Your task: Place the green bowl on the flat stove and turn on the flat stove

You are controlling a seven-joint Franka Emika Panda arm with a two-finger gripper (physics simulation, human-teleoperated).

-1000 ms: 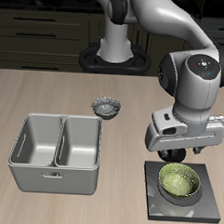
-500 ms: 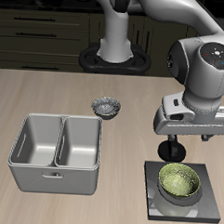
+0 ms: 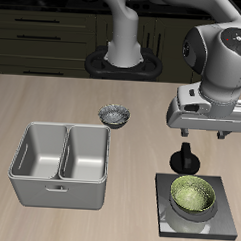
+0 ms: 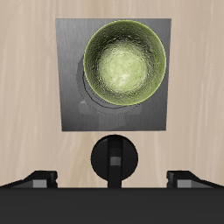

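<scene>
We have the first half done — the green bowl (image 3: 193, 195) sits upright on the flat stove (image 3: 223, 226), near the bench's front edge, covering much of the ring burner marks. What is left, as we judge it, is the black knob (image 4: 114, 160) at the stove's back edge — nothing shows it turned yet. Our gripper (image 4: 112, 178) hangs above the knob, empty, its fingers spread wide to either side of it and touching nothing.

Grey two-compartment basin (image 3: 60, 164), small grey-white bowl (image 3: 115, 115) behind it
</scene>
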